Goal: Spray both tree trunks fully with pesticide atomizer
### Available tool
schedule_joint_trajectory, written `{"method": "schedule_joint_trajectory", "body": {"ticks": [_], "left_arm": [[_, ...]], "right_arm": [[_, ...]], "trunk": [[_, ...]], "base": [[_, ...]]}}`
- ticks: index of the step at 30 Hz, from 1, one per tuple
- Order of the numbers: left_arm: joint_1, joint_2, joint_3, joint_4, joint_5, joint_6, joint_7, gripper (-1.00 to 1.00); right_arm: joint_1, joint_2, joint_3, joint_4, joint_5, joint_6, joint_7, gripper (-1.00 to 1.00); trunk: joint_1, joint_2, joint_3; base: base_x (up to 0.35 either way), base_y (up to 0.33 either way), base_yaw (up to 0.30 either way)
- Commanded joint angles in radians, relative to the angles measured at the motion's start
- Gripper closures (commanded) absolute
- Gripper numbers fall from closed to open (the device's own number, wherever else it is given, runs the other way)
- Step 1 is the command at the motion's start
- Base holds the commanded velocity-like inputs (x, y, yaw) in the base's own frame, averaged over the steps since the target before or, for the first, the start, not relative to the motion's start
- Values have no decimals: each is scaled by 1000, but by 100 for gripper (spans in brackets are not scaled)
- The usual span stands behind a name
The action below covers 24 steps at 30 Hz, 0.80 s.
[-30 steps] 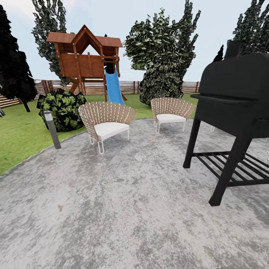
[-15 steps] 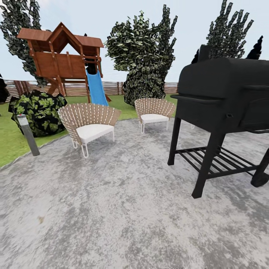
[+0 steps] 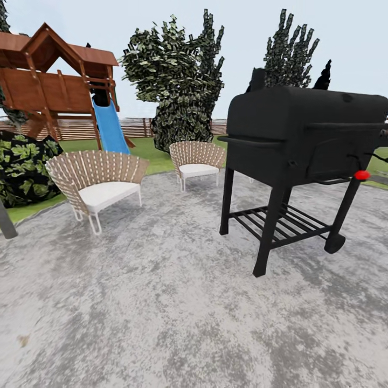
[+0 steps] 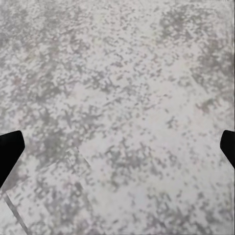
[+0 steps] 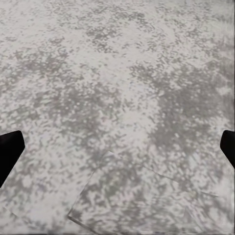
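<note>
Both grippers' fingers [image 4: 10,152] spread wide — just mottled patio [image 4: 127,98] btwn them.

Left gripper [image 4: 117,152]: two fingertips [image 4: 9,154] appear as flat, matte black shapes with angled edges, one at each side border of the left wrist view. Right gripper [image 5: 117,149]: the fingertips [image 5: 9,152] are likewise plain black, blunt and wedge-like, without visible markings, screws or cables. Surface detail on the fingers cannot be resolved.
</note>
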Motion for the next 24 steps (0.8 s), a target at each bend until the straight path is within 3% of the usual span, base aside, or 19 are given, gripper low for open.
{"method": "schedule_joint_trajectory", "body": {"ticks": [1,24], "left_arm": [[0,0,0,0,1,-3,0,-100],[0,-1,1,0,4,-3,0,-100]], "right_arm": [[-1,0,-1,1,0,-3,0,-100],[-1,-1,-2,-5,0,-2,-2,-100]], "trunk": [[0,0,-1],[0,0,-1]], "base": [[0,0,-300],[0,0,-300]]}}
